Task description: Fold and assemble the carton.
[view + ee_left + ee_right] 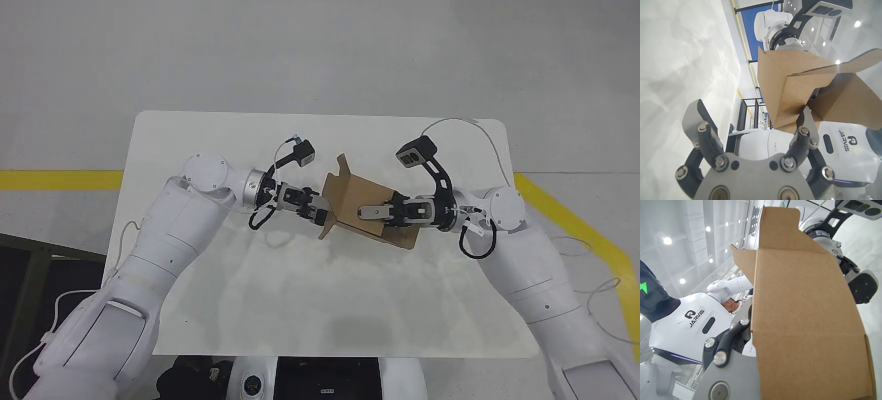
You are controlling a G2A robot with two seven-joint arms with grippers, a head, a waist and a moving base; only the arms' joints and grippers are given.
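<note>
Carton (350, 192) partly opened, flaps not yet folded shut. Right hand (368, 212) grips it from the right; left hand (753, 106) spread wide, touching its left end.

White tabletop (300, 300) in a bright hall.
It stands on a pale grey floor (300, 50) crossed by a yellow stripe (60, 180); round ceiling lights (667, 240) shine overhead, with a blue panel (751, 28) and black frame (739, 115) beyond.

Brown carton (362, 206) half-folded (flaps open), raised mid-table.
</note>
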